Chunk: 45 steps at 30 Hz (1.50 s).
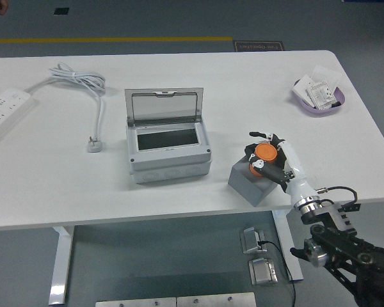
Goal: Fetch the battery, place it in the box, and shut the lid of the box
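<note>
The battery [265,152], an orange round piece, sits at the top of a grey block [248,183] on the table right of the box. My right hand [269,157] comes in from the lower right and its fingers are curled around the battery. The grey box [169,163] stands at the table's middle, left of the hand. Its clear lid [164,105] is tipped up and back, so the dark inside shows. The left arm is out of view.
A white power strip [6,105] lies at the far left, its cable [83,80] and plug [94,144] left of the box. A purple tray [301,102] with white packets is at the back right. The table's near edge [179,220] runs just below the block.
</note>
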{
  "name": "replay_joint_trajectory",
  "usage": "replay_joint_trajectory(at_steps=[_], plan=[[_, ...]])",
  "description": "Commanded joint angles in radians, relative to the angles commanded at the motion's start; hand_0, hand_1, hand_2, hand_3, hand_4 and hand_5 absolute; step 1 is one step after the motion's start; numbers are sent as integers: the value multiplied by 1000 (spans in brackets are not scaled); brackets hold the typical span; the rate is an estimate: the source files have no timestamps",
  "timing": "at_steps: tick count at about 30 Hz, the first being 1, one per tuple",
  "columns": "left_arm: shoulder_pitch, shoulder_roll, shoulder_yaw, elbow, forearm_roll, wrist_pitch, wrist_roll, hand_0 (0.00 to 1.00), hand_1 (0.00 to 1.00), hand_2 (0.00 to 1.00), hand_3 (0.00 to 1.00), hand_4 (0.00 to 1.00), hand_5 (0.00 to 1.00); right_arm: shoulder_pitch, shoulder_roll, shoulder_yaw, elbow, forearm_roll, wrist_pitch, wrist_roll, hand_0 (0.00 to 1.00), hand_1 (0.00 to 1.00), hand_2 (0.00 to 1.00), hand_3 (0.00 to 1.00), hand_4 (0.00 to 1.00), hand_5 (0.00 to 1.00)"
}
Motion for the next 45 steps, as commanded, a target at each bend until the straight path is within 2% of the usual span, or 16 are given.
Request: replay_joint_trajectory(at_steps=[1,13,14,19,20,25,26,38,40,45], plan=[[0,0,0,0,0,0,0,699,730,706,673,602,393,0,0,0,0,0,0,0,329,366,401,480,25,2],[-1,8,-2,0,-2,1,-3,699,730,708,675,609,392,2,0,-4,8,13,-5,-23,321,361,391,471,2,2],[-1,9,-2,0,-2,1,-3,698,731,707,675,608,385,2,0,-3,10,12,-8,-27,250,313,332,359,2,2],[-1,11,5,0,-8,2,-4,698,731,707,675,608,385,2,4,11,16,-3,-34,-38,250,313,332,359,2,2],[-1,11,7,0,-10,2,-4,698,731,709,676,612,389,3,5,17,19,-9,-40,-41,146,232,279,246,2,2],[0,10,20,0,-18,2,-4,698,731,709,676,612,389,15,13,45,35,-43,-57,-57,146,232,279,246,2,2],[0,10,23,0,-20,2,-3,698,730,708,677,614,389,19,15,53,41,-54,-61,-63,139,211,246,243,2,2],[1,8,45,1,-24,3,-1,698,730,709,680,622,393,70,20,101,65,-142,-72,-110,142,218,242,252,2,2],[1,8,52,2,-31,3,-1,698,730,709,680,622,393,84,23,91,68,-171,-77,-131,142,218,242,252,2,2],[3,9,66,4,-44,3,0,698,731,709,681,626,398,158,41,30,75,-288,-71,-242,153,220,241,265,2,2]])
